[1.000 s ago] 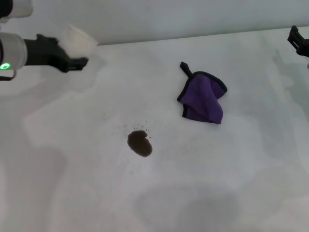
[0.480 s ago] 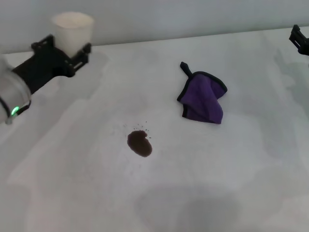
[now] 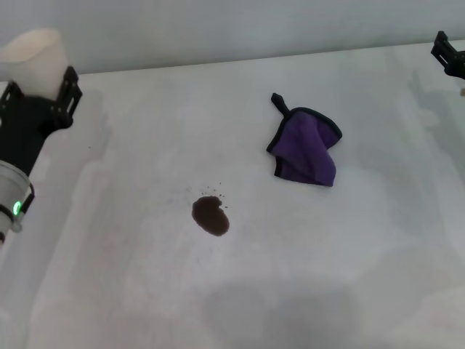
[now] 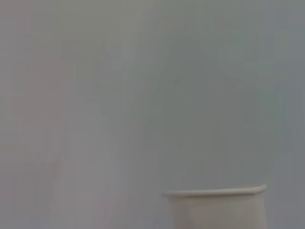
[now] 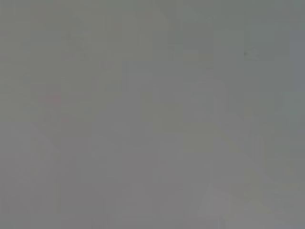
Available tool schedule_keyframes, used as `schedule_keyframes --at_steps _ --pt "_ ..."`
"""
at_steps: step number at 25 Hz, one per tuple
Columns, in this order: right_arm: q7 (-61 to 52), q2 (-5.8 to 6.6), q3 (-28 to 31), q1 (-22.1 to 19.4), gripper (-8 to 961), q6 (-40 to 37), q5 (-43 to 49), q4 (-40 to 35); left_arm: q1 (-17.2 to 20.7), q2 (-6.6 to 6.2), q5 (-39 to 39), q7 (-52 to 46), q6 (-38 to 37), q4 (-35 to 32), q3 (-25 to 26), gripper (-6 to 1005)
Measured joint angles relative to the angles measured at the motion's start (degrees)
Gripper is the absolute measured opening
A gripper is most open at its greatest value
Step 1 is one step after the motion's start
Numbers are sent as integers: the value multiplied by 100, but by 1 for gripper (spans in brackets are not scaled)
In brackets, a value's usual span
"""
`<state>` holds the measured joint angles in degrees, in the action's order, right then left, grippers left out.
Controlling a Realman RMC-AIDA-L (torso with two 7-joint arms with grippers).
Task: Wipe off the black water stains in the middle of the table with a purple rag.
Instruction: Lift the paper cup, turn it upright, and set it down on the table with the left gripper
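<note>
Left tool (image 3: 43, 87) level around white cup (image 3: 35, 51), far left.

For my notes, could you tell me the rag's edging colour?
Black, around the purple rag; head view shows it best.

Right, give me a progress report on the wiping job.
Nothing is wiped yet: the black stain sits whole on the table, and the purple rag lies untouched beside it. In hand: the left gripper holds a white cup at the far left edge. The right gripper sits at the far right edge. Left: grab the rag and wipe the stain.
</note>
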<state>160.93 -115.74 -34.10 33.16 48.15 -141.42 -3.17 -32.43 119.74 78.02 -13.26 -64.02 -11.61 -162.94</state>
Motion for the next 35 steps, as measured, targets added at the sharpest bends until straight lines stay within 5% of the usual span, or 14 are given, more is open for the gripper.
schedule_keyframes --at_steps 16,35 --pt "-9 -18 80 41 857 1 0 53 -106 -1 -29 537 1330 -26 -1 637" --pt "-9 -20 33 32 857 -73 13 80 -10 5 -384 1016 1671 -55 -1 638"
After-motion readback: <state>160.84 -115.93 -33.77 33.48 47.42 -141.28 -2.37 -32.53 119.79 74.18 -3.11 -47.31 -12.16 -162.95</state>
